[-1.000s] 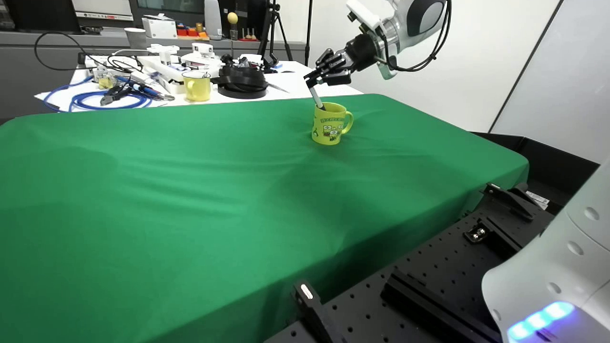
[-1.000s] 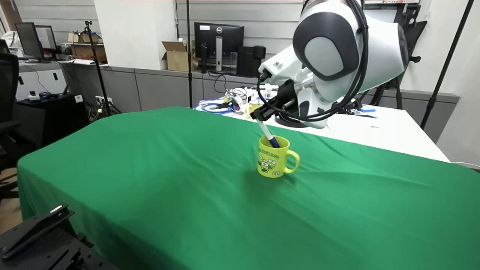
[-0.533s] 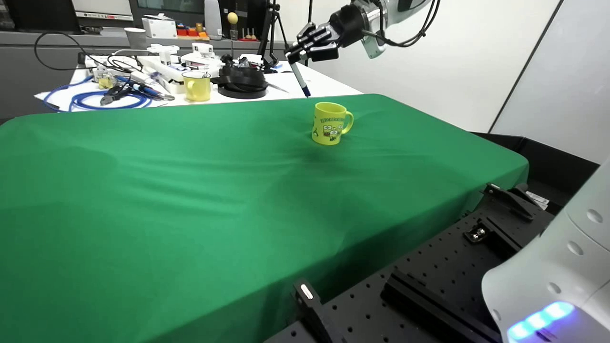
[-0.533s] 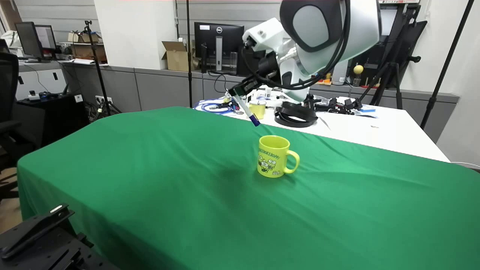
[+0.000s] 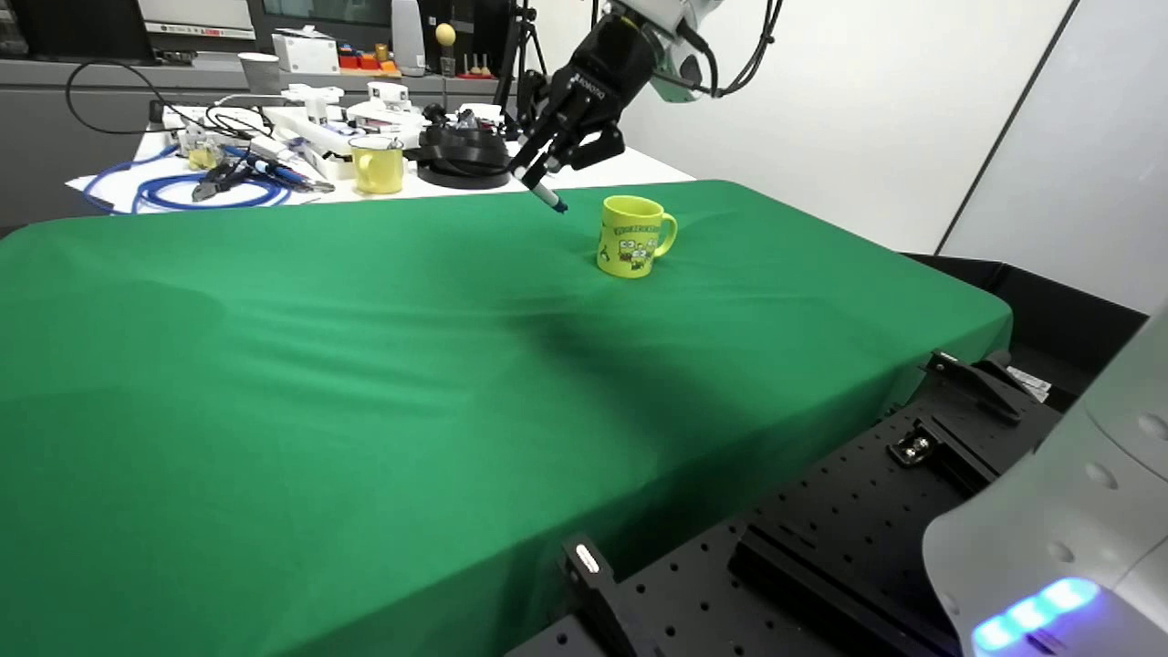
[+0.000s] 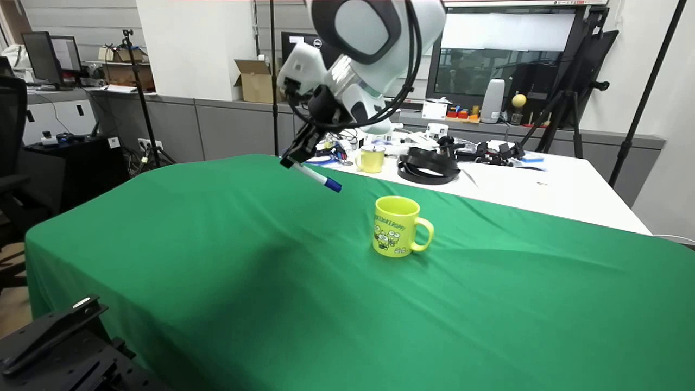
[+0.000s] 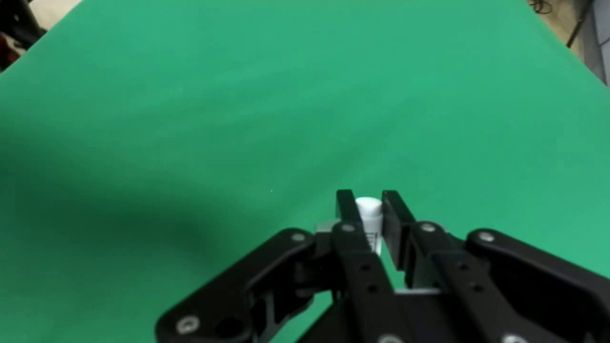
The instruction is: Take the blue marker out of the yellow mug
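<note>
Aloft, tilted blue-capped marker (image 6: 317,176) clamped between fingers (image 7: 348,209), yellow mug (image 6: 391,231) upright nearby, inside hard to judge

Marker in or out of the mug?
Out: the jaws grip the marker, its blue cap apart from the yellow mug in both exterior views.
</note>
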### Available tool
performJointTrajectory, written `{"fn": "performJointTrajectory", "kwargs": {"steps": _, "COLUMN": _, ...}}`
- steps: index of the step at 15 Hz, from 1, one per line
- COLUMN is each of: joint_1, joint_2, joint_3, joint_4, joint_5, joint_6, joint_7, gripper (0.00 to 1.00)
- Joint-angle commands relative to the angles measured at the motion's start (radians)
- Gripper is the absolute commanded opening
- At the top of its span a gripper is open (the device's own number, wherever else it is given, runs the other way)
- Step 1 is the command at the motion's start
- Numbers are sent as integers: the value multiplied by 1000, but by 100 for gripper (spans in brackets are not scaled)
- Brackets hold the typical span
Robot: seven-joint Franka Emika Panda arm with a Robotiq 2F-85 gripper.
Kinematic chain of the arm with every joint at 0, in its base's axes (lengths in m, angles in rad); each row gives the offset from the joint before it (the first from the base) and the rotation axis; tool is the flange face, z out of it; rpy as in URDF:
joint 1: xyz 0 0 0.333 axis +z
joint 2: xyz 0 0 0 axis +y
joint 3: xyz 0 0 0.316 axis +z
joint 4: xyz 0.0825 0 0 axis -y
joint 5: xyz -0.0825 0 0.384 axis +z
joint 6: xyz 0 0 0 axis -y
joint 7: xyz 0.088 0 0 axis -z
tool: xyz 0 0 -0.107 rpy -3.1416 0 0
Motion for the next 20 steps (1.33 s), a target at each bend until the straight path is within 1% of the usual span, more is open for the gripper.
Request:
{"fn": "performJointTrajectory", "kwargs": {"steps": 1, "joint_1": 56, "joint_2": -52, "joint_3": 71, "joint_4": -143, "joint_5": -9, "joint_6": 212, "joint_7": -118, "gripper": 5}}
{"fn": "performJointTrajectory", "kwargs": {"steps": 3, "joint_1": 92, "joint_2": -40, "joint_3": 119, "joint_4": -198, "joint_5": 14, "joint_6": 353, "joint_7": -196, "gripper": 5}}
{"fn": "performJointTrajectory", "kwargs": {"steps": 6, "joint_1": 138, "joint_2": -17, "joint_3": 194, "joint_4": -254, "joint_5": 95, "joint_6": 576, "joint_7": -330, "gripper": 5}}
{"fn": "performJointTrajectory", "kwargs": {"steps": 7, "joint_1": 164, "joint_2": -8, "joint_3": 207, "joint_4": -263, "joint_5": 149, "joint_6": 648, "joint_7": -391, "gripper": 5}}
{"fn": "performJointTrajectory", "kwargs": {"steps": 9, "joint_1": 186, "joint_2": 14, "joint_3": 244, "joint_4": -262, "joint_5": 256, "joint_6": 740, "joint_7": -489, "gripper": 5}}
{"fn": "performJointTrajectory", "kwargs": {"steps": 11, "joint_1": 205, "joint_2": 39, "joint_3": 264, "joint_4": -251, "joint_5": 341, "joint_6": 792, "joint_7": -561, "gripper": 5}}
{"fn": "performJointTrajectory", "kwargs": {"steps": 14, "joint_1": 224, "joint_2": 67, "joint_3": 274, "joint_4": -240, "joint_5": 431, "joint_6": 823, "joint_7": -638, "gripper": 5}}
{"fn": "performJointTrajectory", "kwargs": {"steps": 17, "joint_1": 236, "joint_2": 86, "joint_3": 272, "joint_4": -235, "joint_5": 489, "joint_6": 830, "joint_7": -692, "gripper": 5}}
{"fn": "performJointTrajectory", "kwargs": {"steps": 20, "joint_1": 242, "joint_2": 109, "joint_3": 265, "joint_4": -231, "joint_5": 517, "joint_6": 831, "joint_7": -720, "gripper": 5}}
